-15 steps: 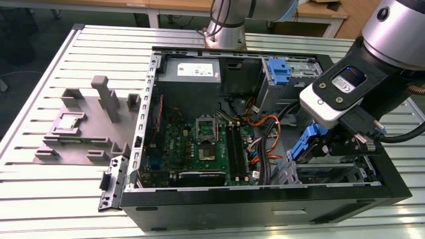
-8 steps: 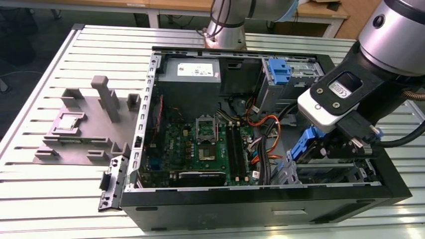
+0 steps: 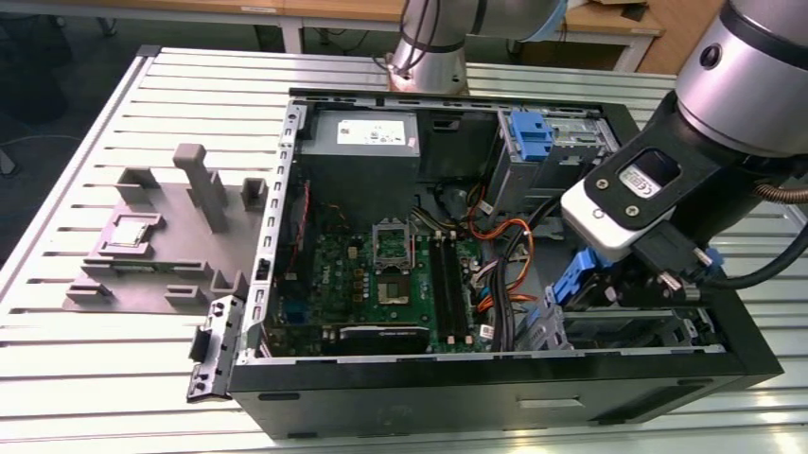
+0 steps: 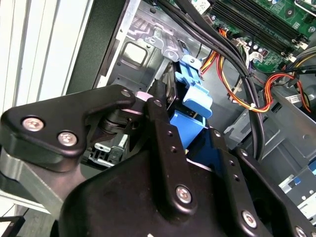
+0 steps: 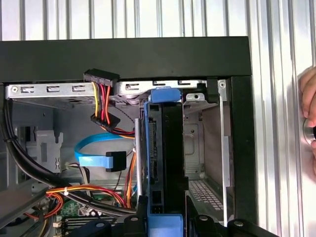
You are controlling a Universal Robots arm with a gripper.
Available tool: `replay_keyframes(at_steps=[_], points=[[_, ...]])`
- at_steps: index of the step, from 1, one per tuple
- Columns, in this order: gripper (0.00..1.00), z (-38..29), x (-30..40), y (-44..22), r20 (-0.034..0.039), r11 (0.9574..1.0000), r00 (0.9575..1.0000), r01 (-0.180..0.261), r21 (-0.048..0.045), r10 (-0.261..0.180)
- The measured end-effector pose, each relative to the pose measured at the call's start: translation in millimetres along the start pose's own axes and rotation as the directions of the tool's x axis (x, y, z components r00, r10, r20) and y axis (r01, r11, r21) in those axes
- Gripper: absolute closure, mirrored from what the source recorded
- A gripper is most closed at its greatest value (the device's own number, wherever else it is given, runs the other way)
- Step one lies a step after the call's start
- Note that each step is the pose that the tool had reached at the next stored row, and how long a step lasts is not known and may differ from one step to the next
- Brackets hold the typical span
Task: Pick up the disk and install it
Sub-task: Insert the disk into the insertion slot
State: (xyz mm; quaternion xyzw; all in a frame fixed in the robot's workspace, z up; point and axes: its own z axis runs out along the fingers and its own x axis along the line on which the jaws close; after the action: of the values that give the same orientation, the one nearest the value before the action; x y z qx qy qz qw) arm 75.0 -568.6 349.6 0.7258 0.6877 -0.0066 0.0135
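Note:
The disk (image 5: 157, 148) stands on edge in its blue carrier, inside the metal drive bay (image 5: 202, 143) at the case's front corner. My gripper (image 5: 165, 219) is shut on the disk, one black finger on each side of the carrier. In the second wrist view the carrier's blue tab (image 4: 195, 96) sticks out past the fingers (image 4: 160, 123), close to the bay's metal wall. From the exterior view, the disk (image 3: 581, 276) shows as a blue piece under the arm's wrist, low in the open computer case (image 3: 505, 378) on the exterior view's right.
Black, orange and yellow cables (image 5: 106, 106) and a blue flat cable (image 5: 94, 155) hang beside the bay. The case also holds a motherboard (image 3: 378, 274), a grey power-supply box (image 3: 363, 134) and an upright blue bracket (image 3: 533, 132). A hand (image 5: 308, 113) rests outside the case. A grey fixture (image 3: 165, 236) lies beside it.

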Motion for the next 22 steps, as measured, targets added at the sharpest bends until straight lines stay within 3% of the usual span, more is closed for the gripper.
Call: replay_keyframes(at_steps=[8, 22], points=[[0.63, 7.3, -0.9, 0.0, 0.0001, 1.0, 1.0, 0.0, 0.0, 0.0], [0.63, 7.7, -0.9, 0.0, 0.0066, 1.0, 1.0, 0.0, -0.0004, 0.0]])
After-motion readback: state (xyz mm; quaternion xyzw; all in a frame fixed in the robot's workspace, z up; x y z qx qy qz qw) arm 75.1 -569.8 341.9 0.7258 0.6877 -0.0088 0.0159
